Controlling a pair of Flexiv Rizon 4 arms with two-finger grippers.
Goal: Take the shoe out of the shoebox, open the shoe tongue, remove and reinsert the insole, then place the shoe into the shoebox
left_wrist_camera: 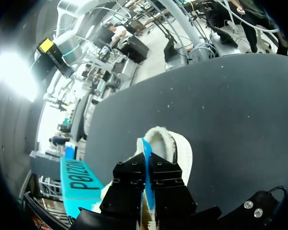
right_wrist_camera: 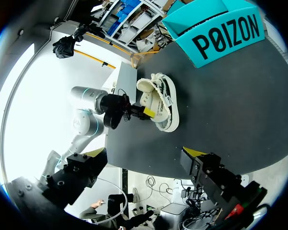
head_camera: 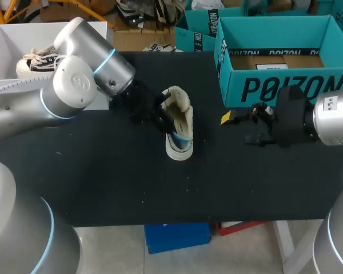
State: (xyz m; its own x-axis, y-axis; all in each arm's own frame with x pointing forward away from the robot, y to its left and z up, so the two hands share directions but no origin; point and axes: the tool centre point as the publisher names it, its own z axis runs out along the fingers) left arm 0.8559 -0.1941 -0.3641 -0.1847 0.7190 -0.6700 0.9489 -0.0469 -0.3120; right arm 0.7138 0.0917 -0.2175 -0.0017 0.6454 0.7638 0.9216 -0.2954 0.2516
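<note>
Between left fingers (left_wrist_camera: 127, 189), blue-edged shoe (left_wrist_camera: 169, 143) insole

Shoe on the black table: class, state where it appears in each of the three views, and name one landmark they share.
Head view: the shoe lies mid-table, at the left gripper, near the teal shoebox.
Left wrist view: just ahead of that gripper, which is shut on its insole.
Right wrist view: well ahead of the open right gripper.
Shared landmark: the teal shoebox, in all three views.
</note>
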